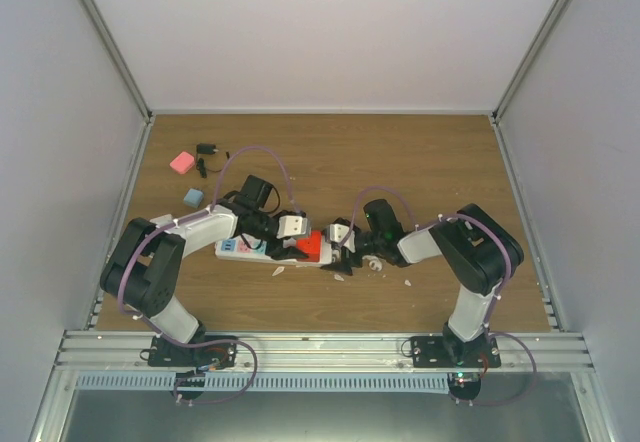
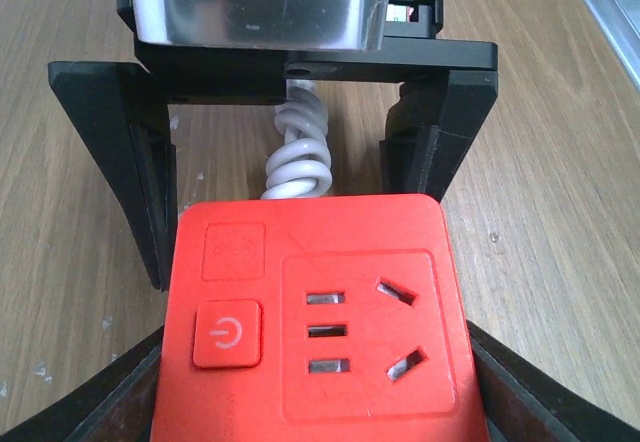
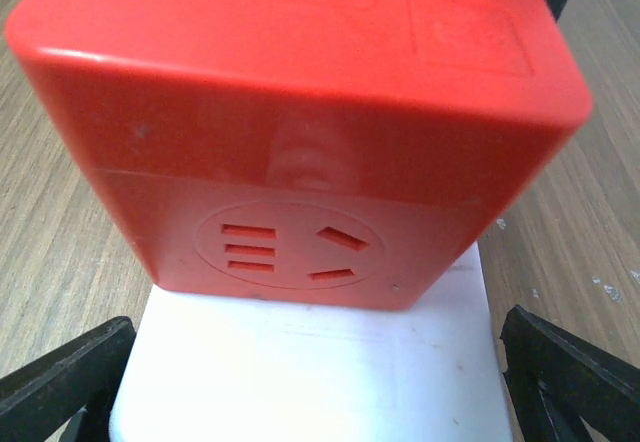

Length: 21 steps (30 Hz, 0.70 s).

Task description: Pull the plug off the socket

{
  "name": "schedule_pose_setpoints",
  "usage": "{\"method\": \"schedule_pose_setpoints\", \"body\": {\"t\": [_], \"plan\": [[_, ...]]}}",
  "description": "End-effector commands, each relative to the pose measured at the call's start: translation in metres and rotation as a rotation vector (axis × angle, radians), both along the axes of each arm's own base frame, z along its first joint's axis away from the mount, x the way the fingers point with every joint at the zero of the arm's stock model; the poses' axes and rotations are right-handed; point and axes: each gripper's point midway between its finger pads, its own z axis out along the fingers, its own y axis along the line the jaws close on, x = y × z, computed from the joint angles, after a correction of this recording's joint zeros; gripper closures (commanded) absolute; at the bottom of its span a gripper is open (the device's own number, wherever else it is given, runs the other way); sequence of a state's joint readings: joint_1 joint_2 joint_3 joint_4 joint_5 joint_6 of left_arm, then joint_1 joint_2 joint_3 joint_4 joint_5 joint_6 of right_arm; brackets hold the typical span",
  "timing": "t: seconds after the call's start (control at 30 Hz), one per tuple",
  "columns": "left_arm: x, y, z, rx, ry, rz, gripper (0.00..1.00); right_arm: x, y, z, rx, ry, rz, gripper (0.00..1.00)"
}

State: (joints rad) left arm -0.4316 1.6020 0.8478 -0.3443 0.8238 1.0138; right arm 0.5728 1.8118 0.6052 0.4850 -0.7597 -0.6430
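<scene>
Wood-grain table, boxed in by plain white walls. A ribbed aluminium rail runs along the near edge. Pale flecks are scattered on the wood around the middle.

Toward the far left corner lie a pink block, a blue block and a small black item, too small to identify.

The socket lies flat in the near half of the table, left of centre. Much of it is covered by the arms, but its pastel squares are visible from above. The plug, a red cube with its own outlets and a power button, sits on the socket's right end.

Left gripper: fingers press the plug's two sides, grasping it; the tips are in view beside it.

Right gripper: jaws spread wide, clear of the plug and holding nothing. The coiled white cord lies between them on the wood.
</scene>
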Motion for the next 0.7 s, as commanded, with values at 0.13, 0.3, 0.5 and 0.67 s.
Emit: {"method": "schedule_pose_setpoints", "body": {"t": [0.13, 0.3, 0.5, 0.67], "plan": [[0.005, -0.005, 0.020, -0.067, -0.012, -0.015, 0.63, -0.003, -0.001, -0.001, -0.003, 0.005, 0.004, 0.14], [0.009, -0.007, 0.028, -0.084, -0.072, -0.011, 0.63, -0.004, -0.002, -0.004, -0.015, 0.033, 0.002, 0.35], [0.013, -0.010, 0.036, -0.139, 0.085, 0.010, 0.64, -0.004, -0.002, -0.008, -0.035, 0.040, 0.007, 0.55], [0.017, -0.010, 0.044, -0.165, 0.093, 0.018, 0.64, -0.006, -0.003, -0.010, -0.042, 0.045, 0.016, 0.63]]}}
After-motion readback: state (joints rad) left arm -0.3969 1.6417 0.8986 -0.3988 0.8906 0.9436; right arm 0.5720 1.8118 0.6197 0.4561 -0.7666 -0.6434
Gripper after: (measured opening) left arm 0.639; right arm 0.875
